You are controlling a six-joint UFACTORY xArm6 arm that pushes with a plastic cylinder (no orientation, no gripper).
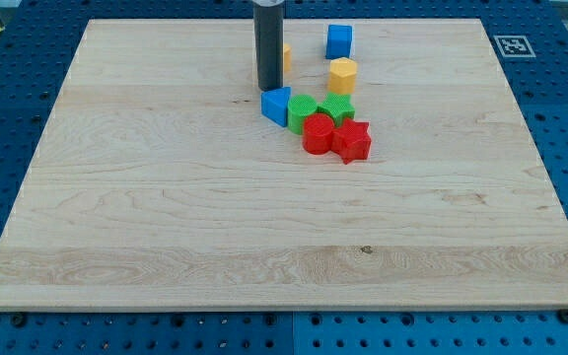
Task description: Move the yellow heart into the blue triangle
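The bench (166, 227) is a pale wooden board on a blue pegged surface, with a black-and-white marker (510, 44) at its corner at the view's top right. The rod (268, 39) comes down from the view's top edge, and my tip (269, 88) sits just above the blue triangle (276, 105), close to it; contact cannot be told. There are no fingers on this arm, only the rod, so it holds nothing.

The blocks cluster near the view's top centre. The red cylinder (317, 133) and red star (352, 141) touch side by side, with two green blocks (302, 109) (337, 106) touching them from above. The blue triangle touches the left green block. A yellow hexagon (342, 75) stands just above the right green block, and a blue cube (339, 41) above that, apart. The yellow heart (286, 56) is mostly hidden behind the rod, only its right edge showing, well above the blue triangle.
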